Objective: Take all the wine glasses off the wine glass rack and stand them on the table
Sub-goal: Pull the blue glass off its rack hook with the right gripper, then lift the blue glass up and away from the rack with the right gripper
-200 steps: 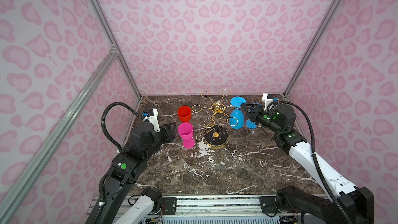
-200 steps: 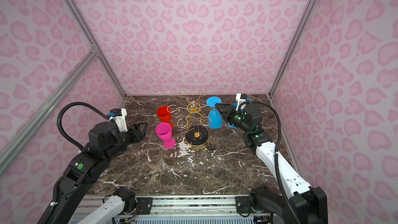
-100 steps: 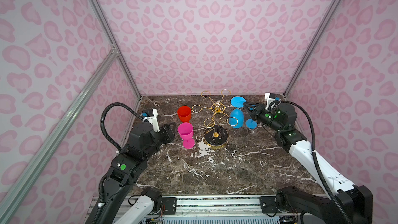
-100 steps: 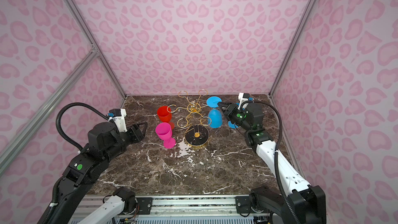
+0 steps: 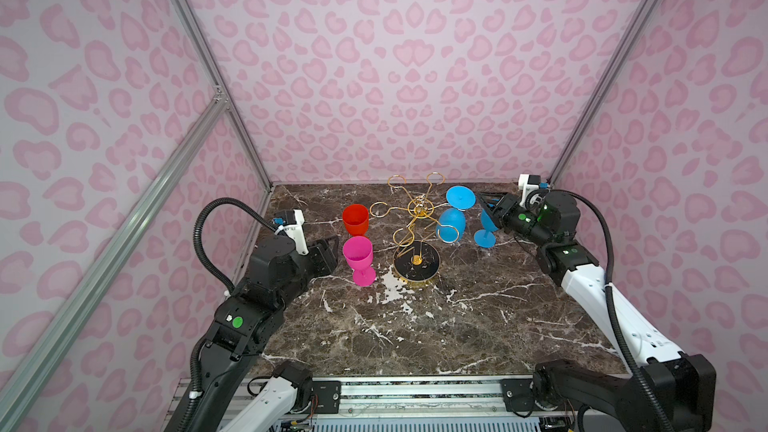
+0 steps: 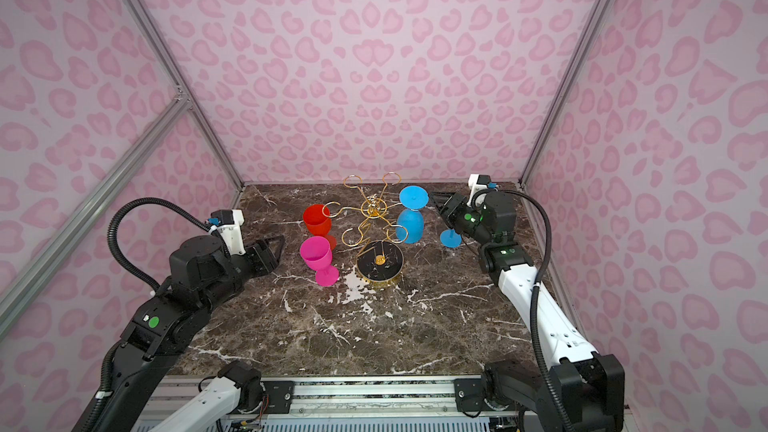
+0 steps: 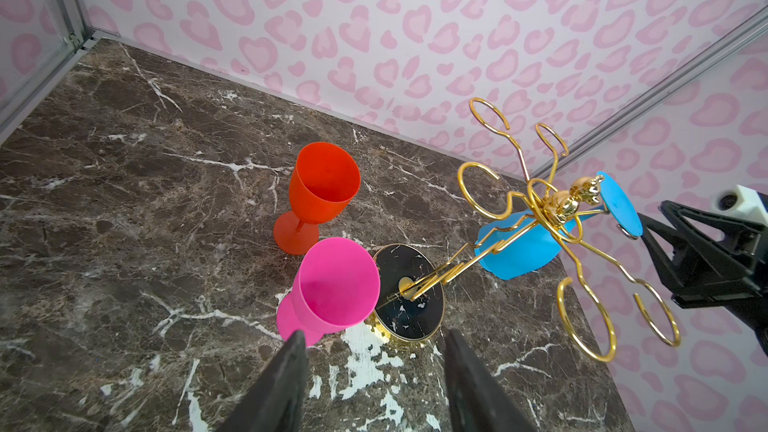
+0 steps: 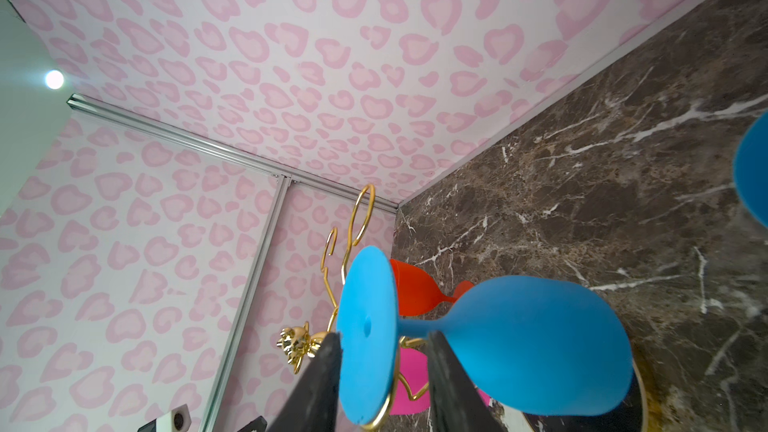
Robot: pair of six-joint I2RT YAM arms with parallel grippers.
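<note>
The gold wire wine glass rack (image 5: 419, 209) stands on its round black base mid-table. A blue wine glass (image 5: 452, 224) hangs upside down from its right arm, foot disc on top. My right gripper (image 5: 480, 199) is level with that foot, just right of it. In the right wrist view the open right gripper (image 8: 382, 336) has one finger on either side of the foot, with the stem and bowl (image 8: 540, 334) beyond; whether the fingers touch it is unclear. My left gripper (image 7: 375, 332) is open and empty, high at the left, next to a pink glass (image 5: 358, 253).
A second blue glass (image 5: 484, 238) stands on the marble under my right gripper, its bowl mostly hidden by it. A red glass (image 5: 355, 220) stands behind the pink one, left of the rack. Pink walls enclose three sides, the right wall close behind my right arm.
My right gripper has shifted slightly to the right and its jaws have widened. The hanging blue glass has tilted, its bowl swung slightly left; the left arm and the other glasses have stayed put.
</note>
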